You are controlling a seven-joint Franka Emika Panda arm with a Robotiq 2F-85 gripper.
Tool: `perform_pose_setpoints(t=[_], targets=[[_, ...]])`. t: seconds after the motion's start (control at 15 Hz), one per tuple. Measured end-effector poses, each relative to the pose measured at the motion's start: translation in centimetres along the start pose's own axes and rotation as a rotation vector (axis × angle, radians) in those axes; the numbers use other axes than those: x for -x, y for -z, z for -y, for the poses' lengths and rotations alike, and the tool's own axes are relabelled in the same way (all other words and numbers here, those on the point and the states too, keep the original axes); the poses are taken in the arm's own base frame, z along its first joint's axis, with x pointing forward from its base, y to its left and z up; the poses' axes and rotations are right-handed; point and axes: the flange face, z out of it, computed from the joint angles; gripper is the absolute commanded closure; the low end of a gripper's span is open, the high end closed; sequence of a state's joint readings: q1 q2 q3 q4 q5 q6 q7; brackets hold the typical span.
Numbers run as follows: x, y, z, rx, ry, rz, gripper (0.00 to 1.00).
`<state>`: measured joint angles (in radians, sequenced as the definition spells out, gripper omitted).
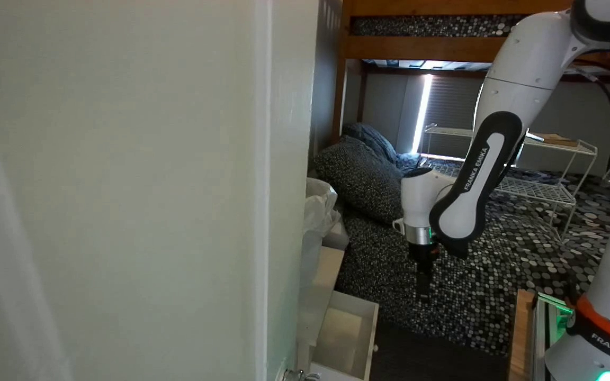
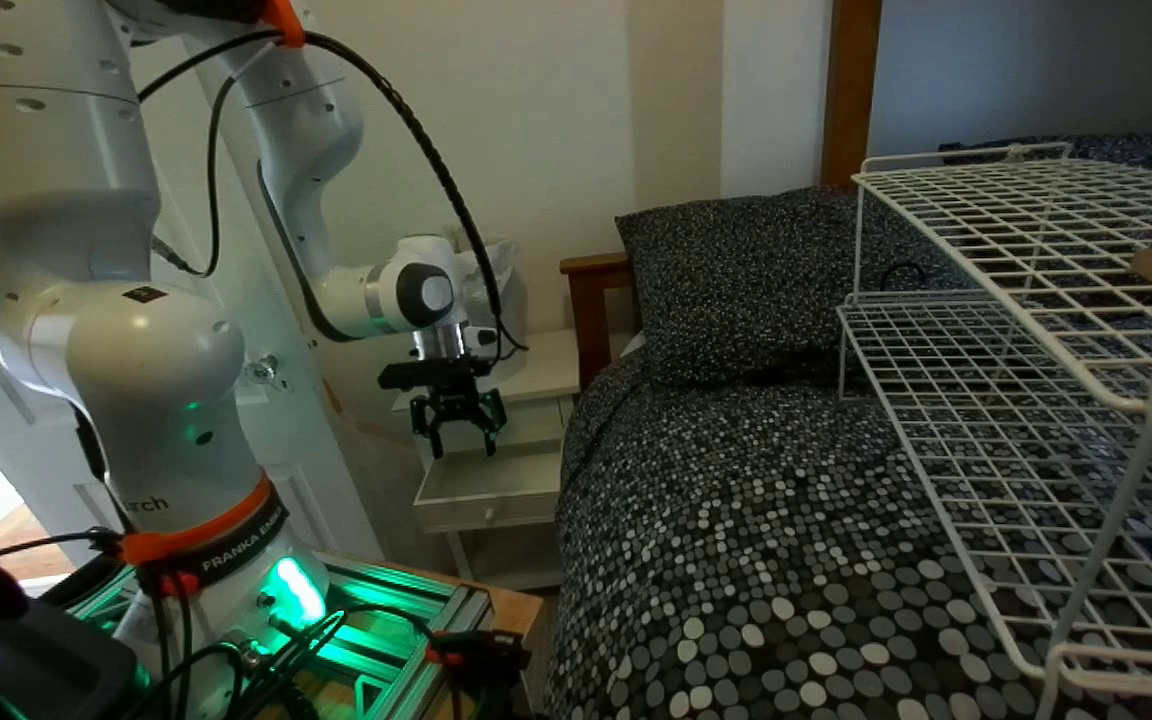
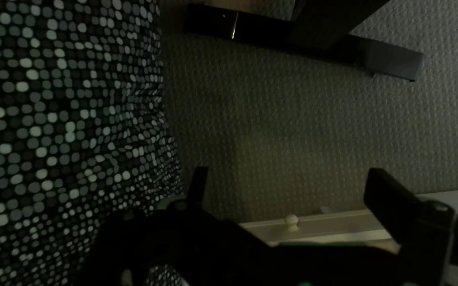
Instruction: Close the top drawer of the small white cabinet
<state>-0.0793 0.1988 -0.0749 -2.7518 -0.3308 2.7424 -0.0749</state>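
The small white cabinet [image 1: 322,278] stands between the door and the bed; it also shows in an exterior view [image 2: 548,368]. Its lower drawer [image 1: 341,336] is pulled out, with a bare cream inside. The drawer's white front [image 2: 526,508] has a small round knob [image 2: 490,514]. In the wrist view the drawer front [image 3: 332,227] and its knob [image 3: 291,221] show at the bottom, partly covered by the dark gripper. My gripper [image 2: 464,452] is open and empty, pointing down, above the drawer's level. In an exterior view the gripper [image 1: 423,297] hangs out from the drawer front, not touching it.
A large white door [image 1: 125,185] stands close beside the cabinet. The bed [image 2: 736,560] with dark dotted bedding borders its opposite side. A white bag [image 1: 318,206] stands on the cabinet. A white wire rack [image 2: 976,400] stands on the bed. Carpet [image 3: 268,119] lies below the gripper.
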Motion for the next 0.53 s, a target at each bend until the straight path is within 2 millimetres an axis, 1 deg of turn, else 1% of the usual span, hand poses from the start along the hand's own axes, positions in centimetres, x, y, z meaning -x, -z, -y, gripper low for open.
perform_pose_setpoints(t=[0.27,0.4,0.53], targets=[[0.6,-5.3,1.5,-0.027,-0.008,0.043,0.0],[0.8,-7.4,1.9,-0.027,-0.013,0.038,0.0],[0.8,-9.1,2.1,-0.022,-0.012,0.002,0.0]])
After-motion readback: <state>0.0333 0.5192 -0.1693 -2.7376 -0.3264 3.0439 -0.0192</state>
